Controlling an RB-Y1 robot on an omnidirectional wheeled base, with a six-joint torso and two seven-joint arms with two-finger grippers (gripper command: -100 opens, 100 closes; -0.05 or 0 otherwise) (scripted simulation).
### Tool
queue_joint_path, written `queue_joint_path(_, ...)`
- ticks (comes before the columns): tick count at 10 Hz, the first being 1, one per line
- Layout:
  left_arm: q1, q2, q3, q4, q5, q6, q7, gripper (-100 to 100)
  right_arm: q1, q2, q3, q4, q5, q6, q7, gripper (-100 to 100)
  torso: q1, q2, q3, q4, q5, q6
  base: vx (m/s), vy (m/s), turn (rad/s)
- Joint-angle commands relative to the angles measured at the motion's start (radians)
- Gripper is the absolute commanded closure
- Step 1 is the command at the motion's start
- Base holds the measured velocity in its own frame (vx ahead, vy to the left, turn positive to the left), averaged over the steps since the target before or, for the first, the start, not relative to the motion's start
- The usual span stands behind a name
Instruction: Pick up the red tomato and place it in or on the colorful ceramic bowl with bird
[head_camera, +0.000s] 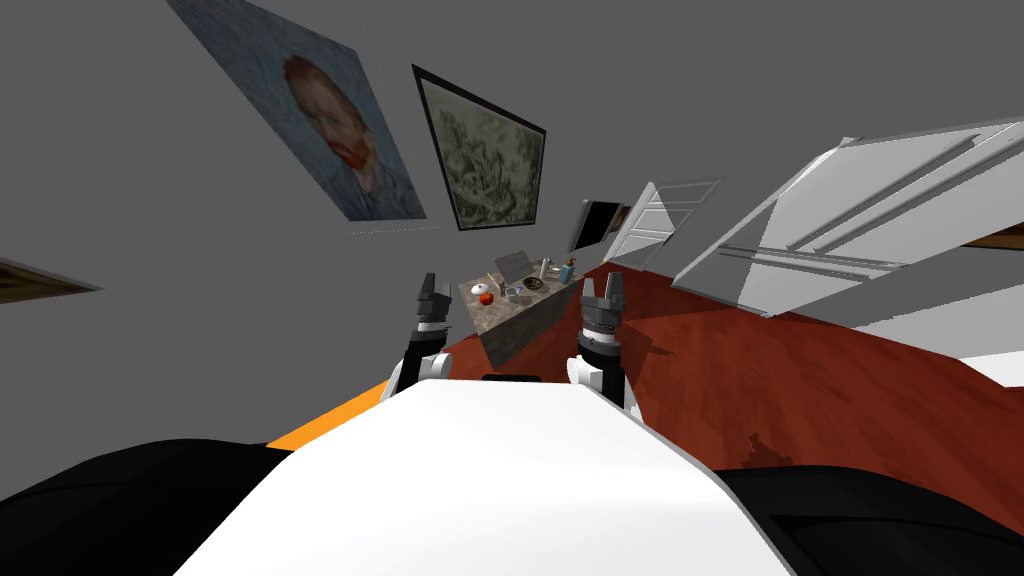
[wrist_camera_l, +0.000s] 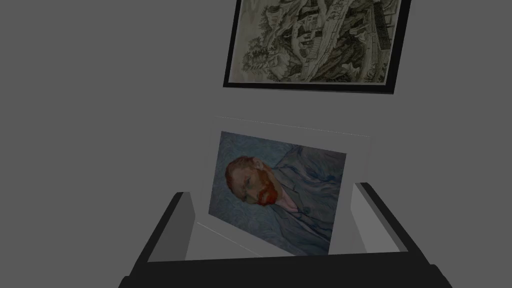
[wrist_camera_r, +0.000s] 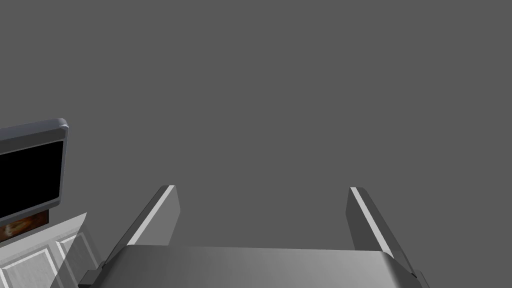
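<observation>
Both pincers are up in front of me, fingers spread wide, nothing in either. The left pincer (head_camera: 431, 284) hangs at 9 o'clock of the counter (head_camera: 490, 315), and the right pincer (head_camera: 603, 287) at 3 o'clock of it. The red tomato (head_camera: 485, 298) sits on the counter, well apart from both. The bowl (head_camera: 533, 285) is at 2 o'clock of the tomato, too small to make out its pattern.

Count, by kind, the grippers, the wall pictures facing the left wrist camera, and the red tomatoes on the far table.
Grippers: 2, the left gripper and the right gripper, both open.
Wall pictures: 2, the portrait and the landscape.
Red tomatoes: 1, the tomato.
Total: 5.
</observation>
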Motion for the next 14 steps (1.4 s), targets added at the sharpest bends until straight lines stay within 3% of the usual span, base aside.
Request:
queue_joint_path(1, -0.009, 0.034, 0.013, 0.005, 0.002, 0.028, -0.008, -100, 0.0, 0.0, 0.0, 0.0, 0.0, 0.0, 0.0, 0, 0.0, 0.0, 0.0, 0.0, 0.0, 0.0, -0.011, -0.033, 0.005)
queue_joint_path(7, -0.041, 0.087, 0.062, 0.027, 0.008, 0.138, -0.038, -100, 0.0, 0.0, 0.0, 0.0, 0.0, 0.0, 0.0, 0, -0.005, -0.001, 0.0, 0.0, -0.001, 0.0, 0.005, -0.076, 0.004)
queue_joint_path(14, -0.079, 0.135, 0.141, 0.076, 0.021, 0.327, -0.078, -100, 0.0, 0.0, 0.0, 0.0, 0.0, 0.0, 0.0, 0, -0.005, -0.001, -0.001, 0.0, -0.001, 0.0, 0.011, -0.089, -0.016)
